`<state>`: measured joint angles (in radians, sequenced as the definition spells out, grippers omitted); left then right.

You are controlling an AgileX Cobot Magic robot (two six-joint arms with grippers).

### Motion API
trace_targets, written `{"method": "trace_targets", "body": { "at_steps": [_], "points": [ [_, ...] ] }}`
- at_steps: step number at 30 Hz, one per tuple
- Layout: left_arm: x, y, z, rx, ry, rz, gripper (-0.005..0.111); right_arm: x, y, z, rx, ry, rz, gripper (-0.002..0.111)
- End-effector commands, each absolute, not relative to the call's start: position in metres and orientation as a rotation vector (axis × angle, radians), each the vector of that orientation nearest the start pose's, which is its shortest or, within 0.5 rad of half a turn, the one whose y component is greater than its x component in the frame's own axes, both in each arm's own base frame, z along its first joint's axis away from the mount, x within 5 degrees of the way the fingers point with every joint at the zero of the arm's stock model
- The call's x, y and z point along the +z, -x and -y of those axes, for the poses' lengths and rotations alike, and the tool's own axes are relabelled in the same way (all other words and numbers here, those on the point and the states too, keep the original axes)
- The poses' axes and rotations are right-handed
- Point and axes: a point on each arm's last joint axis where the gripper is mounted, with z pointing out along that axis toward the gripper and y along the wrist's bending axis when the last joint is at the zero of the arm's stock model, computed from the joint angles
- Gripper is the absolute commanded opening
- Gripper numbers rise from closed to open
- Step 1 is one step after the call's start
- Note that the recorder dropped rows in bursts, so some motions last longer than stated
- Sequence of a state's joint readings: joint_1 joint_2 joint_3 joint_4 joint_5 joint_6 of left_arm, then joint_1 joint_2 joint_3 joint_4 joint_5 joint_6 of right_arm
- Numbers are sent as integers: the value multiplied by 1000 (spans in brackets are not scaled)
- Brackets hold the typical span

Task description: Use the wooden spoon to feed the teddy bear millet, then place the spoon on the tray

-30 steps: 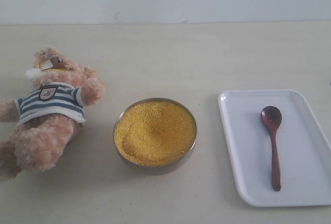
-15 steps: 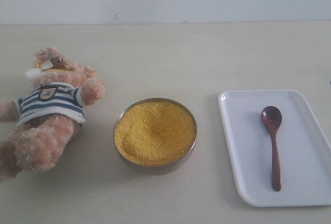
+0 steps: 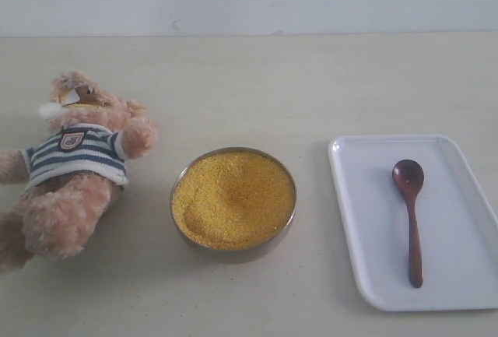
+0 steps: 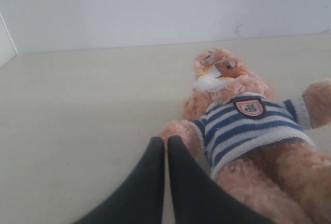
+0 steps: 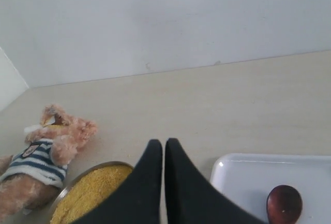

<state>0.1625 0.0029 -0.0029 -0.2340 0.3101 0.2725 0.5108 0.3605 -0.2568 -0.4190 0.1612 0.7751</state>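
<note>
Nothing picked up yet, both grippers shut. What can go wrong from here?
1. The wooden spoon lies flat on the tray; the shut right gripper may slip off its slim handle or shove the tray.
2. The millet fills the metal bowl to its rim, so a deep scoop likely spills grain.
3. The left gripper sits near the teddy bear's arm and may nudge it.

The table [image 3: 311, 80] carries teddy bear [image 3: 74, 166], metal bowl [image 3: 233, 256] and tray [image 3: 366, 197].
</note>
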Motion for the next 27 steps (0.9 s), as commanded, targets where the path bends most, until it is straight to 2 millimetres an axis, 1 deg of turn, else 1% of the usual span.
{"method": "trace_targets", "body": {
  "at_steps": [1, 3, 4, 5, 6, 7, 8, 9, 10, 12, 13, 18, 21, 25, 27],
  "points": [
    [186, -55, -2, 84, 57, -1785, 4, 262, -78, -25, 481, -12, -1749, 1],
    [186, -55, -2, 84, 57, -1785, 4, 261, -74, -18, 445, -72, -1754, 1],
    [186, -55, -2, 84, 57, -1785, 4, 260, -68, -12, 401, -106, -1744, 1],
    [186, -55, -2, 84, 57, -1785, 4, 261, -65, -9, 364, -92, -1736, 1],
    [186, -55, -2, 84, 57, -1785, 4, 262, -59, -5, 255, -15, -1697, 1],
    [186, -55, -2, 84, 57, -1785, 4, 263, -56, -4, 210, 18, -1682, 1],
    [186, -55, -2, 84, 57, -1785, 4, 261, -50, -2, 107, 92, -1678, 1],
    [186, -55, -2, 84, 57, -1785, 4, 260, -47, -2, 86, 107, -1684, 1],
    [186, -55, -2, 84, 57, -1785, 4, 261, -44, -4, 59, 152, -1634, 1],
    [186, -55, -2, 84, 57, -1785, 4, 258, -43, -6, 73, 161, -1585, 1],
    [186, -55, -2, 84, 57, -1785, 4, 253, -43, -7, 95, 156, -1581, 1],
    [186, -55, -2, 84, 57, -1785, 4, 204, -52, -10, 141, 139, -1724, 1],
    [186, -55, -2, 84, 57, -1785, 4, 186, -53, -10, 120, 172, -1780, 1],
    [186, -55, -2, 84, 57, -1785, 4, 181, -52, -12, 125, 218, -1834, 1],
    [186, -55, -2, 84, 57, -1785, 4, 181, -51, -14, 132, 244, -1830, 1]
  ]
}}
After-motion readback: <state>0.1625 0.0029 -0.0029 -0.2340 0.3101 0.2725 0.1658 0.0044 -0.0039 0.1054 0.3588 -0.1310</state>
